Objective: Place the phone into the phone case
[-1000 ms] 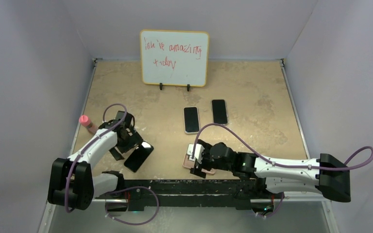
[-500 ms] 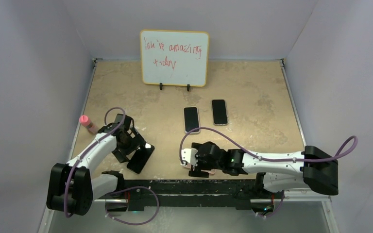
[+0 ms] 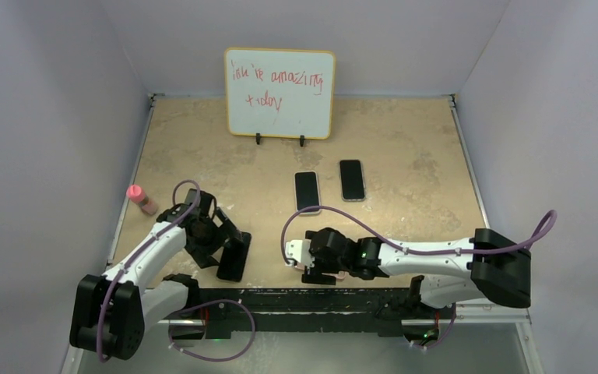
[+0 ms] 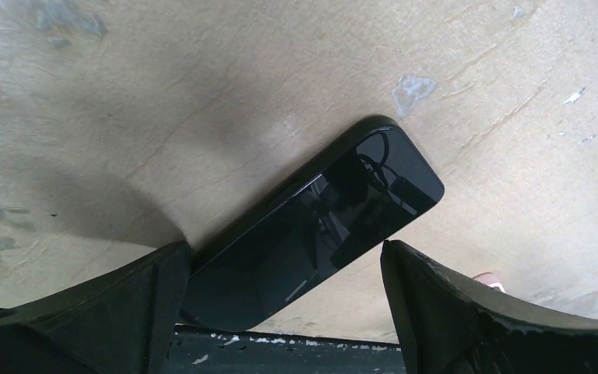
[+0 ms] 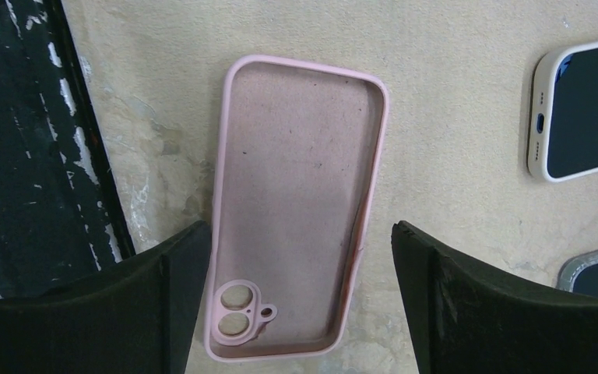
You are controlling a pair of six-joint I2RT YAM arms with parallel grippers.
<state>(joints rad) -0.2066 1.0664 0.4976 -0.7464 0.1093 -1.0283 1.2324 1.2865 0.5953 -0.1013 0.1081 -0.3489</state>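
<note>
Along the near edge of the table (image 3: pixel 405 148), left of centre, the black phone (image 4: pixel 319 210) is lying glossy face up beneath the left gripper (image 4: pixel 282 248), whose jaws are standing wide apart and holding nothing. Its long axis is running diagonally to the closing line, with one end tucked beside a finger, so a wrist turn is looking necessary before any squeeze. Well apart to the right, the pink phone case (image 5: pixel 296 202) is lying open side up under the right gripper (image 5: pixel 302 230), jaws likewise spread and empty, straddling its narrow width at the camera-cutout end.
</note>
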